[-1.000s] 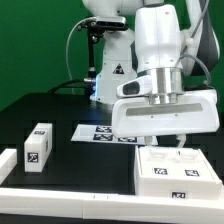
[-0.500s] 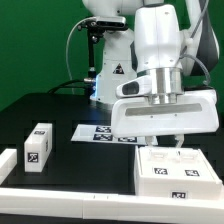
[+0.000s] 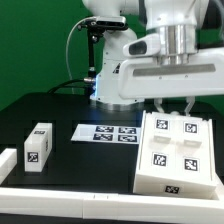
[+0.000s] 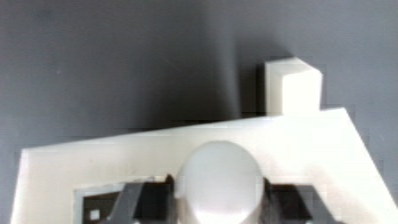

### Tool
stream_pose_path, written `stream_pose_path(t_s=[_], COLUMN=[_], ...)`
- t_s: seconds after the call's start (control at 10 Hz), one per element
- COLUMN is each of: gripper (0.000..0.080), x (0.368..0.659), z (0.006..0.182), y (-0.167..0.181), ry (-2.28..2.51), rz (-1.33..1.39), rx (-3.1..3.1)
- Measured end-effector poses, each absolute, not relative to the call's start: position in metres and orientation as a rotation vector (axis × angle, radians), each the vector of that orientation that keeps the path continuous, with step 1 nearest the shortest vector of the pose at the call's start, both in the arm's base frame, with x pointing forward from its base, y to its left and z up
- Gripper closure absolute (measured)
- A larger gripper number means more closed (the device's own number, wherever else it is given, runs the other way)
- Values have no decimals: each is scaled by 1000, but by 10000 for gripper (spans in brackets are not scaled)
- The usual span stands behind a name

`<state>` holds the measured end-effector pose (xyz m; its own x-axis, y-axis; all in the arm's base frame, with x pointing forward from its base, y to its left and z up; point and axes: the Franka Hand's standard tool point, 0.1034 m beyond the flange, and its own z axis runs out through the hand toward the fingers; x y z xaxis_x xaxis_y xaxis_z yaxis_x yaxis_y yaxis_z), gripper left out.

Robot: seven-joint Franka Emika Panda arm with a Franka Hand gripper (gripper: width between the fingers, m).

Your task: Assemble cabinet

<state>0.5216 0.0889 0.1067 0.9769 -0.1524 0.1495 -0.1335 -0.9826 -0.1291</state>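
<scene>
The cabinet (image 3: 175, 152), a large white plastic body with smooth matte faces, shallow square recesses and several square black-and-white tags, was at about four o'clock from the centre of the exterior view. It was tilted so that its broad tagged face leaned toward the camera, with its lower edge near the low white border rail (image 3: 70, 187). At twelve o'clock from the cabinet, the hand (image 3: 177, 106) met a rounded white piece at the upper edge, one finger on either side and pinching it, beneath the bulky white arm (image 3: 165, 30). Only the exterior view showed the tags in full and the wider black surface (image 3: 60, 112). At nine o'clock from the cabinet lay the marker board (image 3: 108, 132), thin and flat with printed tags. Further out the same way, well apart, stood a small white block (image 3: 38, 145) with a tag on its face. The wrist view instead looked past the fingers onto a pale slab of the cabinet with straight, sharp edges. It also showed a rounded white piece (image 4: 217, 180), smooth and egg-shaped, between two dark finger parts. Beyond the slab a narrow white post (image 4: 294, 85), square-cornered, stood against the dark matte surface. Whether that post belonged to the cabinet could not be told.
</scene>
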Motion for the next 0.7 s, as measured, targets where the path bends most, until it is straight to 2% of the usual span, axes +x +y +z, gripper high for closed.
stream_pose_path(t_s=[0.3,0.4,0.5,0.7], gripper=[584,584,584,584], x=[518,516,526,556], z=[102,111,127,145], y=[87,86,85,89], ry=[222,216,195,205], rz=[-211,-98,-54,42], rx=[-3011,-3017,-3027,-3049])
